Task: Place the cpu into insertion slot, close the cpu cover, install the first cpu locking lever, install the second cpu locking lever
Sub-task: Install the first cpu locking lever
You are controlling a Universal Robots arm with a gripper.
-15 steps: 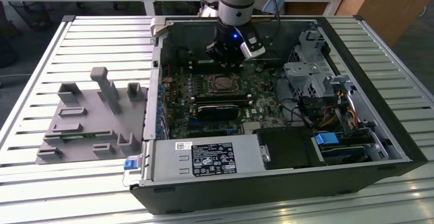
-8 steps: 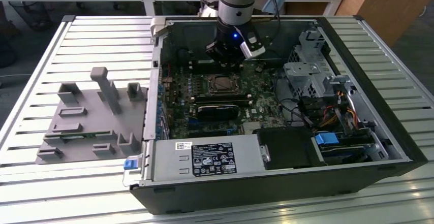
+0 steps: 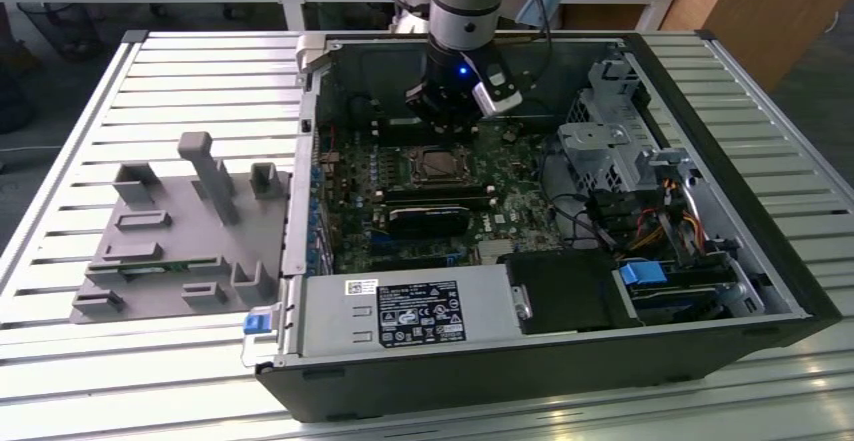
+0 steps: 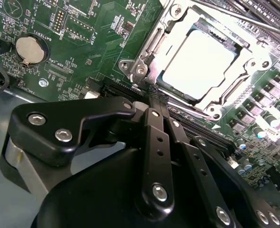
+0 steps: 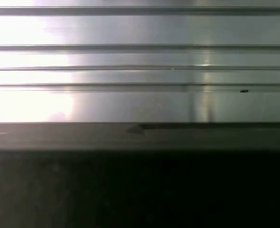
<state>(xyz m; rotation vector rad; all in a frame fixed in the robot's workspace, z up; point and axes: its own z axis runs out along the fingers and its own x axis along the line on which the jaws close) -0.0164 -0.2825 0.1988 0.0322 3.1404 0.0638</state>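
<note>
The pale silvery square cpu (image 4: 201, 61) already lies seated in the dark square insertion slot (image 4: 171, 84) on the green circuit board (image 4: 97, 42), so the first step looks done; the silvery metal frame of the cpu cover (image 4: 244, 59) appears to lie down around the chip, its window showing the bright face, so I judge the second step done or nearly so; of the levers, one thin metal rod (image 4: 225, 14) runs along the far edge of the socket, but whether either lever is latched I cannot tell; that part I would count as still open. The black gripper (image 4: 154, 92) hangs just beside the near edge of the socket, its fingers (image 4: 152, 102) drawn together to a narrow tip and holding nothing that I can see; in the exterior view the gripper (image 3: 447, 111) stands just behind the socket, inside the open black computer case (image 3: 747, 251) on the slatted metal bench (image 3: 200, 71). Counted: one cpu, one slot, one cover, one lever rod plainly seen, one round coin battery (image 4: 30, 49), one grey labelled power supply box (image 3: 400, 311), and one grey moulded fixture (image 3: 180, 231) on the bench beside the case.
</note>
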